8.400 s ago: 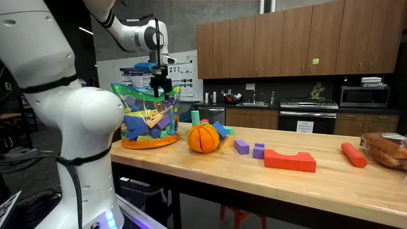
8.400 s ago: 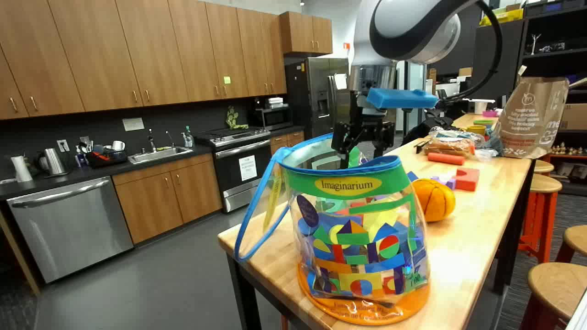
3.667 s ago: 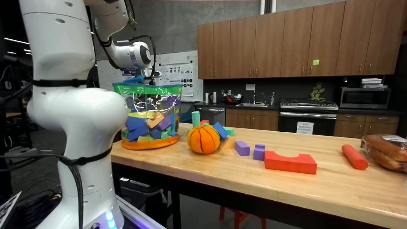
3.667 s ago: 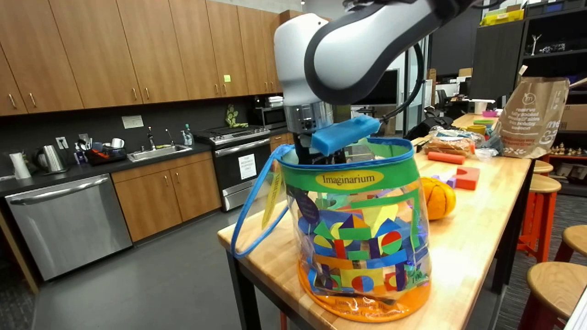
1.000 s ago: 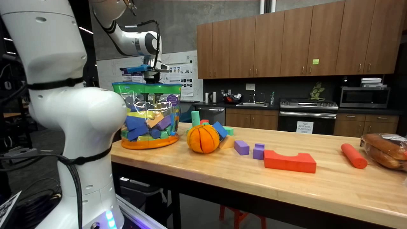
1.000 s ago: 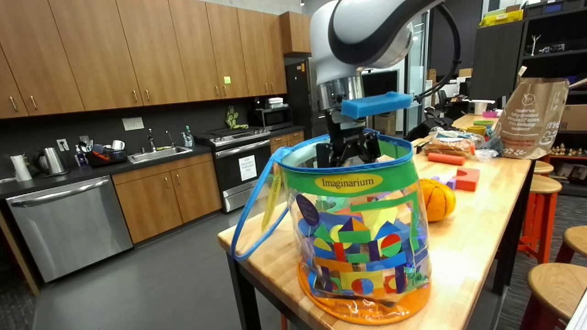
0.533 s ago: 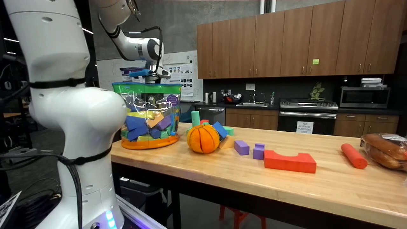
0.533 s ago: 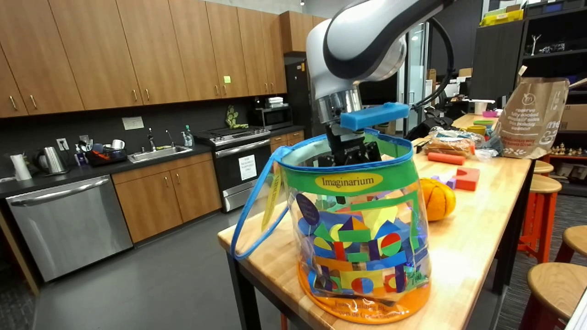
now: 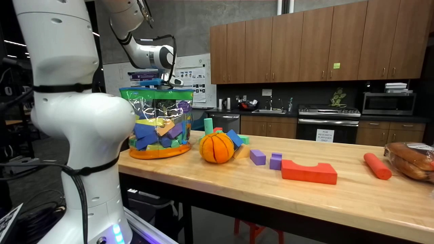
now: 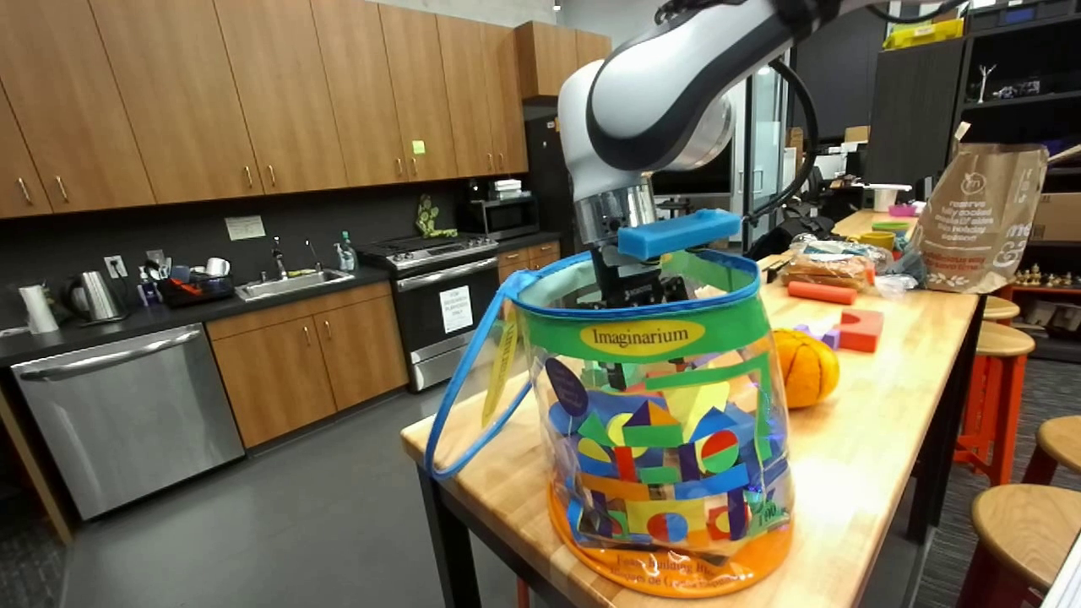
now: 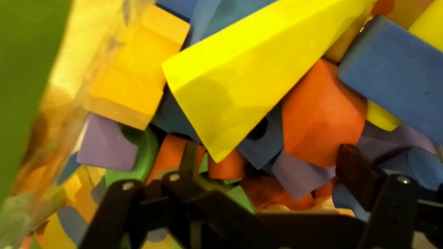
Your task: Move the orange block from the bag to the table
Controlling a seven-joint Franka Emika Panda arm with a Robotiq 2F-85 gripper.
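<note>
The bag (image 10: 642,338), clear plastic with a green band and blue rim, stands upright on the wooden table (image 9: 244,176), full of coloured blocks. My gripper (image 11: 268,155) is open inside the bag, pointing down at a tilt; in an exterior view its body shows just inside the rim. In the wrist view an orange block (image 11: 322,117) lies among the blocks, by the right fingertip (image 11: 349,155), overlapping it in view; I cannot tell if they touch. The left fingertip (image 11: 189,157) is well apart from it. More orange pieces (image 11: 226,165) lie lower. Nothing is held.
A yellow block (image 11: 249,69) lies across the pile, left of the orange block; a blue block (image 11: 398,76) lies right of it. The bag's green wall (image 11: 27,69) is at the left. A pumpkin-like ball (image 9: 217,147) and a red arch block (image 9: 309,171) are on the table.
Over the last second my gripper has moved down deeper into the bag and tilted more. Several seconds ago it was above the rim. The table things look the same.
</note>
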